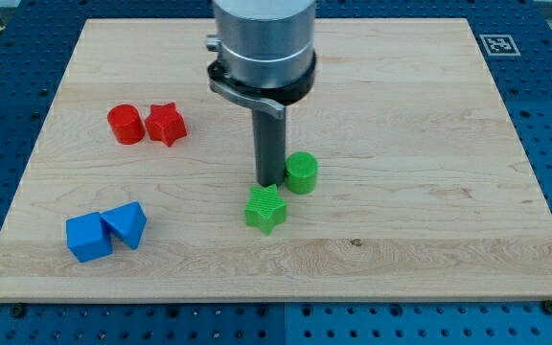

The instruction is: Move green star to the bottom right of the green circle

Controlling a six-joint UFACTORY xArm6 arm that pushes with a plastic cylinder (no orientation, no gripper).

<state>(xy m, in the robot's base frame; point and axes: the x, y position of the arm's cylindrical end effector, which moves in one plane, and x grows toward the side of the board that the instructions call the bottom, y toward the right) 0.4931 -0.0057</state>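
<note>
The green star (265,209) lies on the wooden board (401,144), just below and left of the green circle (301,172), a short cylinder. The two are close but apart. My tip (269,182) is at the end of the dark rod, right above the green star's top edge and just left of the green circle. It seems to touch or nearly touch both.
A red cylinder (126,125) and a red star (165,124) sit side by side at the view's upper left. A blue cube (88,237) and a blue triangular block (126,224) sit together at the lower left. The arm's grey body (262,43) hangs over the top middle.
</note>
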